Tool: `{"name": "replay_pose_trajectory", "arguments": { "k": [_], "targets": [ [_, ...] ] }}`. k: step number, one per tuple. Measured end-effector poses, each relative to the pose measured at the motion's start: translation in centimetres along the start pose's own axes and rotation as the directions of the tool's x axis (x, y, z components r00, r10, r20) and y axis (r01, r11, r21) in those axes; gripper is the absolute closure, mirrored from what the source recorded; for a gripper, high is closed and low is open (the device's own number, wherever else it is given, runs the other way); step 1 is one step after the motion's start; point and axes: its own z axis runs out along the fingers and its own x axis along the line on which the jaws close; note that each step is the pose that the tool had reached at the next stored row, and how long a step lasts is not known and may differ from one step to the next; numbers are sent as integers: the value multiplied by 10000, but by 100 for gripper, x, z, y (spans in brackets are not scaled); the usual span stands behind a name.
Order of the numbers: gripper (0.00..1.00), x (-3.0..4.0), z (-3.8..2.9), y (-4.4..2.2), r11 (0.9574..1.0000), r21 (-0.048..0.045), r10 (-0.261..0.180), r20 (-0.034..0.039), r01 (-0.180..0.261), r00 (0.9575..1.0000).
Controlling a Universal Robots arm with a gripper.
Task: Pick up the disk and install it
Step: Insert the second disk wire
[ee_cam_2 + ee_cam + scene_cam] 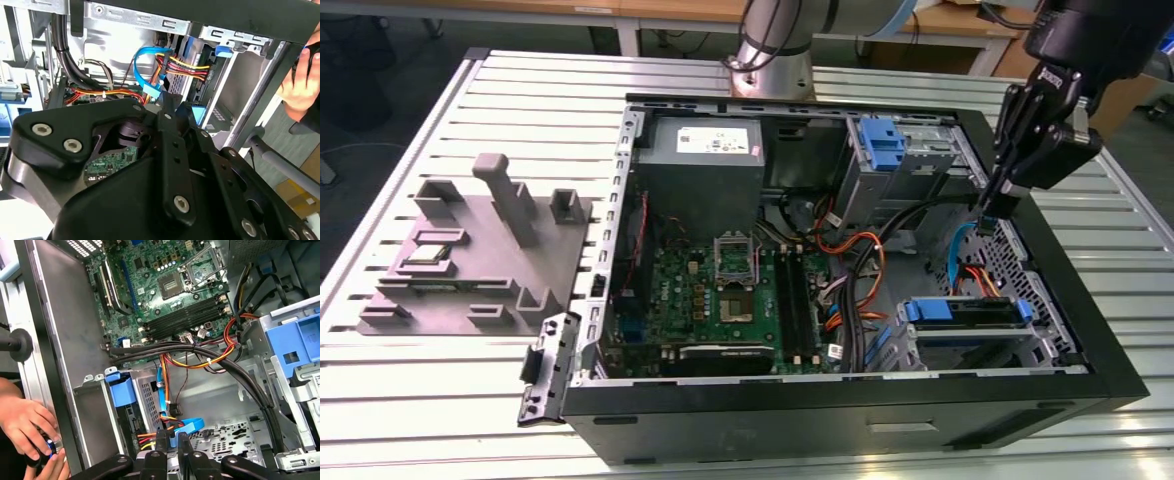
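Black pincer (983, 212) above case (1067, 330), disk in view

Lighting's pretty even and bright from overhead, with soft glare along the slatted desk (440, 400) at the near edge in the exterior view. Inside the computer case (854, 410) it gets dimmer and shadowy. In the second wrist view, the close black pincer (170, 107) body looks fairly sharp.

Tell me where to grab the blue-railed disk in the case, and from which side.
Probably take the disk by its blue rail end, the part that shows clear of the grey drive bay, coming straight down through the case's open side. Its flat body looks tucked into the bay, and cables crowd its left side in the exterior view.
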Motion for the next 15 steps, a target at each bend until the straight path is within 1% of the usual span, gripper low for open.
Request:
{"name": "replay_pose_trajectory", "arguments": {
  "k": [3,7,8,9,10,11,12,13,14,15],
  "targets": [
    [76,-5,23,5,10000,33,-93,-10,93,10000],
    [76,-9,49,17,9991,129,-402,-13,402,9992],
    [75,-8,55,25,9988,148,-459,-18,459,9989],
    [69,-5,62,40,9987,159,-492,-25,493,9988],
    [69,-2,72,57,9985,168,-514,-33,514,9987],
    [63,-1,85,72,9984,175,-532,-36,533,9986],
    [63,0,98,85,9983,182,-551,-41,552,9985],
    [63,-2,109,88,9981,197,-581,-62,582,9983],
    [63,-4,112,87,9978,232,-625,-143,629,9979],
    [63,-5,114,86,9977,262,-621,-253,628,9977]
  ]
}}
